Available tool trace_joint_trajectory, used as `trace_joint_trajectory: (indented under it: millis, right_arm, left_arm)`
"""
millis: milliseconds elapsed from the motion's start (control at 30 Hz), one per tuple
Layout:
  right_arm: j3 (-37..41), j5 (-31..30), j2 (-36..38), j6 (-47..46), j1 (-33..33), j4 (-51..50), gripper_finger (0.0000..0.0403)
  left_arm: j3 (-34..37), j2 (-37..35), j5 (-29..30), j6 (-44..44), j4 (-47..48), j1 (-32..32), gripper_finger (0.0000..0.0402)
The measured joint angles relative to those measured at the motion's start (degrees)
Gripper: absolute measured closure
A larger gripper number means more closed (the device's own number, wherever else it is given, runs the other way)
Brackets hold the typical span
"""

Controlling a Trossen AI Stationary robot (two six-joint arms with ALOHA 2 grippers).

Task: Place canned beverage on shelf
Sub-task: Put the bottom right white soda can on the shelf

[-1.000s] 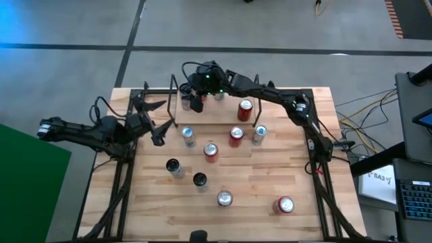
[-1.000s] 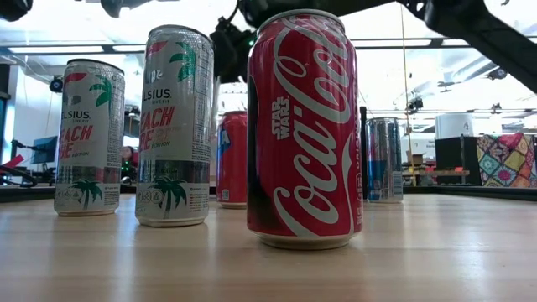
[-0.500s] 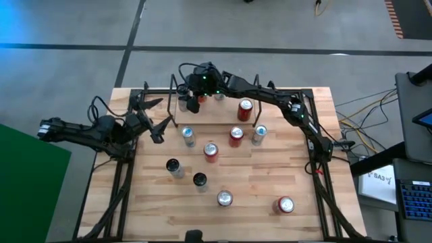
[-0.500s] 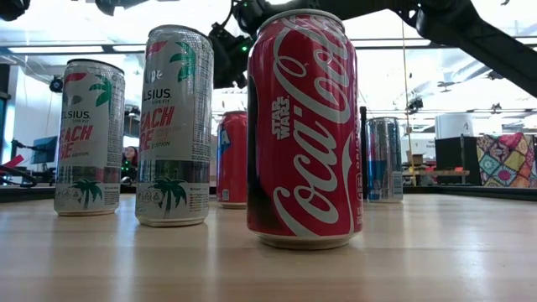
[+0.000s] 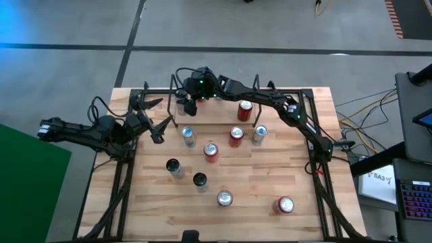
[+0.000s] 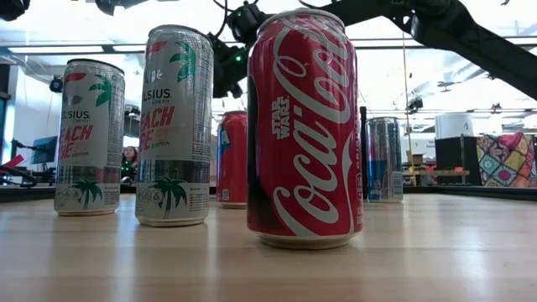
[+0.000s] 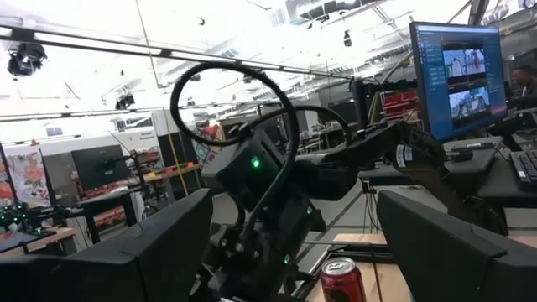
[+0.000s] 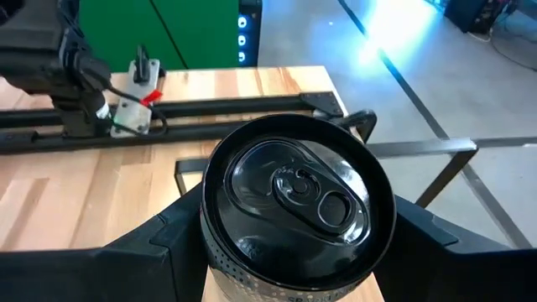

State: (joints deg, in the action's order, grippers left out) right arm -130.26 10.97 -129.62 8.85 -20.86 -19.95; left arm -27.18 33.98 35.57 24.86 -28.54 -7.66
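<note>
Right pincer (image 5: 183, 105) in the high view sits at about eleven o'clock on the wooden bench (image 5: 270, 177), its dark arm stretched in a long arc from the three o'clock edge across the far side, over the left end of the shelf (image 5: 174, 88), a narrow rack of thin black rods with a pale wooden floor. Left pincer (image 5: 156, 120) waits at nine o'clock, fingers spread apart and empty, arm held high. Loose cans stand upright mid-bench, a red can (image 5: 244, 109) at about one o'clock on the shelf's floor.

Low view: a glossy red cola can (image 6: 304, 126) fills the middle, two tall pale slim cans (image 6: 174, 126) at nine o'clock; the right arm's dark wrist hangs behind, though its grip is hidden here.

Left wrist view: the other arm's black housing, with a looping cable, stands above a red can top (image 7: 342, 280).

Right wrist view: both dark fingers (image 8: 172, 239) are clamped on a black-topped can (image 8: 295, 210), round, shiny, its tab lid unopened, above the plank and a black shelf rod.
</note>
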Motion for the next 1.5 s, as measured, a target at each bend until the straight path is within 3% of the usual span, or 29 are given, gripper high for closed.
trace_joint_trajectory:
  millis: [1167,1333,1500]
  right_arm:
    - [3.8,-0.5,-0.1,3.5,-0.3,2.3,0.0167]
    - [3.9,-0.5,-0.1,3.7,-0.3,2.3,0.0141]
    - [3.9,-0.5,-0.1,3.7,-0.3,2.3,0.0140]
  left_arm:
    - [0.0,0.1,0.0,0.0,1.0,0.0,0.0079]
    - [0.0,0.1,0.0,0.0,1.0,0.0,0.0079]
    - [0.0,0.1,0.0,-0.1,1.2,0.0,0.0079]
